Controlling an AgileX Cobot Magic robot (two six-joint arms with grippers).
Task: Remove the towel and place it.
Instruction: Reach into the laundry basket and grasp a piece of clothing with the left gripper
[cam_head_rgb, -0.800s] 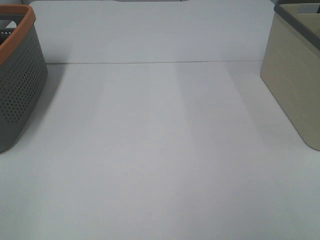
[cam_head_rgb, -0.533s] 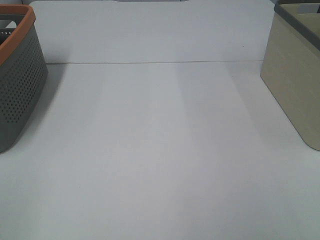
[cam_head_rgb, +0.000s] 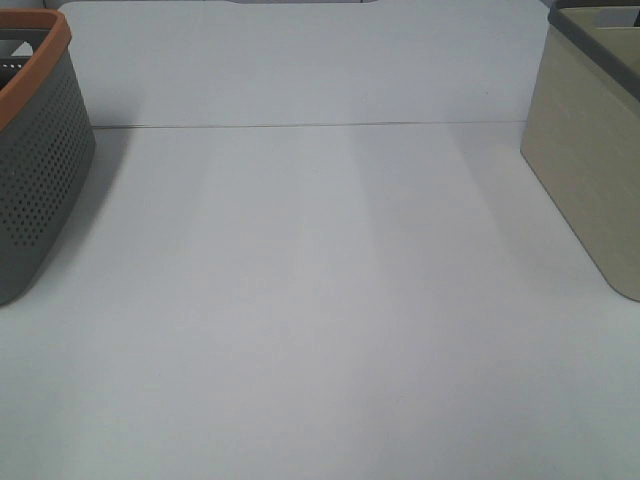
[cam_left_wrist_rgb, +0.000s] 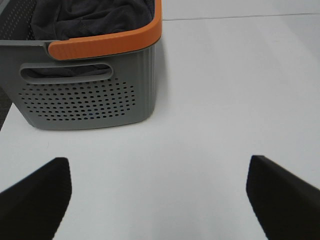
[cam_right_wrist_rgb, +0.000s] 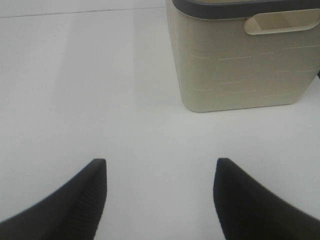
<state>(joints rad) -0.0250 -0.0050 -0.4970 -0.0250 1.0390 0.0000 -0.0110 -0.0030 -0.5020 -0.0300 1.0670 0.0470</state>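
The towel (cam_left_wrist_rgb: 90, 17), dark navy-grey and crumpled, lies inside a grey perforated basket with an orange rim (cam_left_wrist_rgb: 107, 45), seen in the left wrist view. That basket stands at the left edge of the exterior high view (cam_head_rgb: 35, 170), where the towel is hidden. My left gripper (cam_left_wrist_rgb: 159, 192) is open over bare table, short of the basket, with nothing between its fingers (cam_left_wrist_rgb: 37, 197). My right gripper (cam_right_wrist_rgb: 160, 195) is also open and empty, a little way before a beige bin. Neither arm shows in the exterior high view.
A beige bin with a dark grey rim (cam_right_wrist_rgb: 245, 55) stands at the right edge of the white table (cam_head_rgb: 320, 300), also visible in the exterior high view (cam_head_rgb: 590, 150). A thin seam line (cam_head_rgb: 300, 126) crosses the far part of the table.
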